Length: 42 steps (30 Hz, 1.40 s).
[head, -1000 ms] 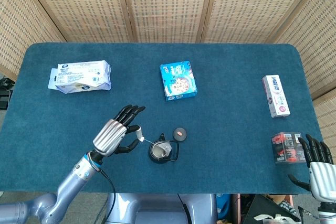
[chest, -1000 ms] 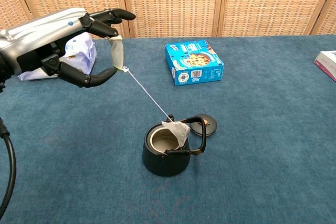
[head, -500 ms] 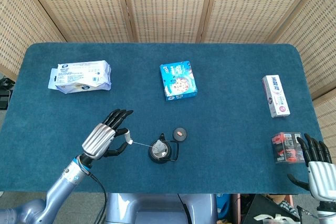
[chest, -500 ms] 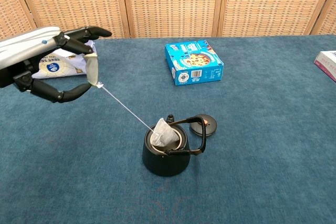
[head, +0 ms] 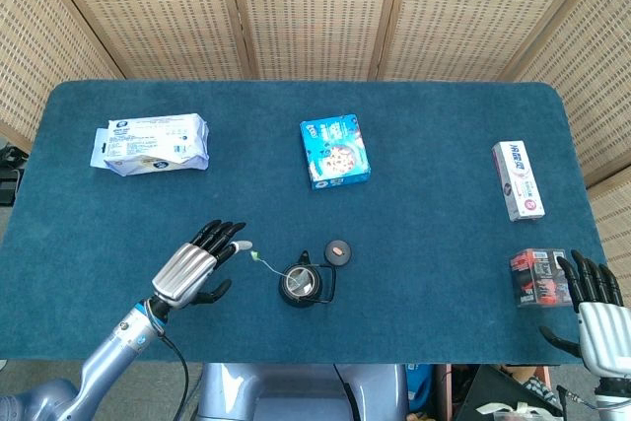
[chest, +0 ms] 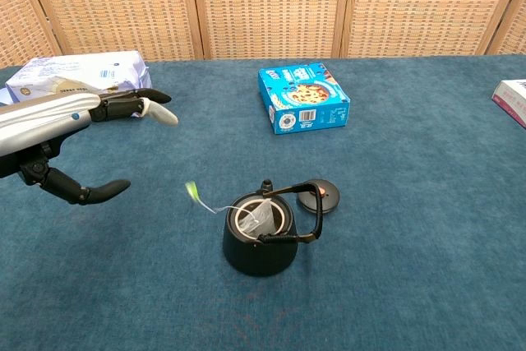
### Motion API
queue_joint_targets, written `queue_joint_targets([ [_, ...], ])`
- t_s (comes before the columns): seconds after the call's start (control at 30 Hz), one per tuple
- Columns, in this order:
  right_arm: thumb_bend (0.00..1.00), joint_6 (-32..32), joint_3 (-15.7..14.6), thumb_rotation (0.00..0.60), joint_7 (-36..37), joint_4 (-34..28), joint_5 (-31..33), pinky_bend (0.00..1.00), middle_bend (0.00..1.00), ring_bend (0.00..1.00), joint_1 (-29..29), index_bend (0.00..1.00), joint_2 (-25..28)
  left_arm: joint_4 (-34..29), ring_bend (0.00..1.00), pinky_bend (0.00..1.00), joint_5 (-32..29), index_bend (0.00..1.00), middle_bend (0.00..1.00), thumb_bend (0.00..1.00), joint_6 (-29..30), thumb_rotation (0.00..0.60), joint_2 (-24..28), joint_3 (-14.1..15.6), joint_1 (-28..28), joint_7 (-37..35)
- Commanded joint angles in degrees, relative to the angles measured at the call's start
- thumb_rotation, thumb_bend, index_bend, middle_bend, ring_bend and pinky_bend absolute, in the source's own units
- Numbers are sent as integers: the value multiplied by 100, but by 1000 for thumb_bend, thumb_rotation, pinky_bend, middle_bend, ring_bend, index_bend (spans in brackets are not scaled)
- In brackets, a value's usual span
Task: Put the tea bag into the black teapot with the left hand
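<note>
Right hand (head: 595, 305) partly past frame edge

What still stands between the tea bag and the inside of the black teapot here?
Nothing visible. The tea bag already sits in the open mouth of the black teapot; the lid lies beside it, and the left hand is apart from the tag.

One black teapot (chest: 260, 244), one tea bag (chest: 261, 219) and one round lid (chest: 320, 198) are here. Two boxes lie flat, a blue box (head: 335, 151) and a white box (head: 519, 179). There is one white packet (head: 152, 144) and one dark red pack (head: 537, 278).
</note>
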Motion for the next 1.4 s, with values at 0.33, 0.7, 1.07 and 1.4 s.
queue_joint_targets([
  [0.33, 0, 11, 10, 600, 39, 17, 4, 0, 0, 0, 0, 0, 10, -142, 8, 11, 28, 37, 13, 320, 281, 600, 81, -15, 139, 975],
  [0.7, 0, 8, -4, 600, 17, 5, -36, 0, 0, 0, 14, 0, 13, -499, 637, 579, -94, 83, 673, 650, -451, 600, 523, -152, -310, 1859],
  [1.07, 0, 36, -11, 600, -40, -72, -41, 0, 0, 0, -1, 0, 40, -1190, 788, 680, -1298, 96, 870, 1000, -1729, 600, 973, -435, -1168, 2681],
  [1.4, 0, 67, -25, 600, -6, -73, -48, 0, 0, 0, -28, 0, 51, -1558, 799, 684, -2741, 153, 884, 1000, -2061, 600, 905, -371, -2038, 3879],
])
